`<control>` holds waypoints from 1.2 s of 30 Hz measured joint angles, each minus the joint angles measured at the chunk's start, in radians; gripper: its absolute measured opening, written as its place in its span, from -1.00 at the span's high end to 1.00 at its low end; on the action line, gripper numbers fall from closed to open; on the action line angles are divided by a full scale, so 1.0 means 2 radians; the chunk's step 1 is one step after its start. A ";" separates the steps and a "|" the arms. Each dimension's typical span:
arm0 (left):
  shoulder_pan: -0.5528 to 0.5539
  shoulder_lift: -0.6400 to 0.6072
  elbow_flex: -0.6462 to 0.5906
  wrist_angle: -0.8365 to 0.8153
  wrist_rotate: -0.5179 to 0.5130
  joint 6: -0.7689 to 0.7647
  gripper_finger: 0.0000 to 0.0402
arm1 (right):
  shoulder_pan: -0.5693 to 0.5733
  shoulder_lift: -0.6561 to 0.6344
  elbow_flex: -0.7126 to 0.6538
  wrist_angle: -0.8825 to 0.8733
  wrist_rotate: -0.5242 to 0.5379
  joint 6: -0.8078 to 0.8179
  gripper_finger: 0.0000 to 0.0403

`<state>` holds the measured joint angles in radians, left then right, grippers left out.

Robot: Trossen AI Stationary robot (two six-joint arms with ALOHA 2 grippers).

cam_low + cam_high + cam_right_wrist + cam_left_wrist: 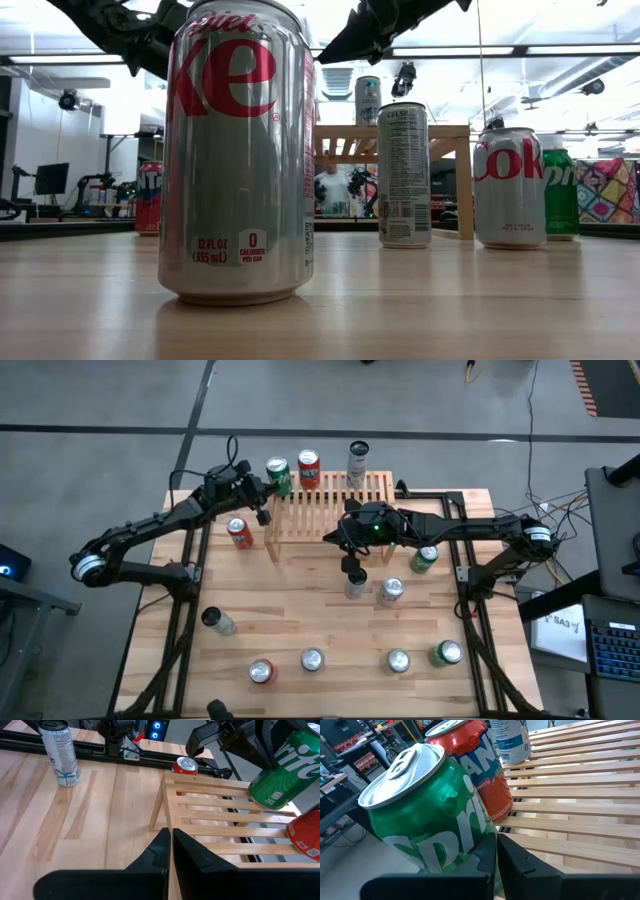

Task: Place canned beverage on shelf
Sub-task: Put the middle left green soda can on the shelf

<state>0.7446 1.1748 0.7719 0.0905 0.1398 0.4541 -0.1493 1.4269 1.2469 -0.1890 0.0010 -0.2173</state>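
One green can, upright on the shelf, sits beside shut left jaws.

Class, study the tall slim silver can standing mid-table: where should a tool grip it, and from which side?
Grip the slim can around its straight upper body, from above, fingers on its shelf side and front side: it stands upright, and a Coke can stands close beside it. The right tool hangs close by.
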 joint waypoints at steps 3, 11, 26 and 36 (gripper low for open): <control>0.000 0.000 0.000 0.002 0.000 0.000 1.00 | 0.000 0.000 0.000 0.000 0.000 0.000 0.96; -0.001 -0.001 0.000 -0.018 0.014 -0.015 1.00 | 0.000 0.000 0.000 0.000 0.000 0.000 0.96; -0.001 0.001 0.000 -0.009 0.017 -0.022 1.00 | 0.000 -0.001 -0.003 0.000 0.000 -0.001 0.96; 0.000 0.001 0.000 0.004 0.012 -0.022 1.00 | 0.000 -0.001 -0.004 0.001 0.000 -0.003 0.96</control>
<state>0.7444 1.1767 0.7722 0.0983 0.1646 0.4100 -0.1493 1.4258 1.2385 -0.1879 0.0010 -0.2241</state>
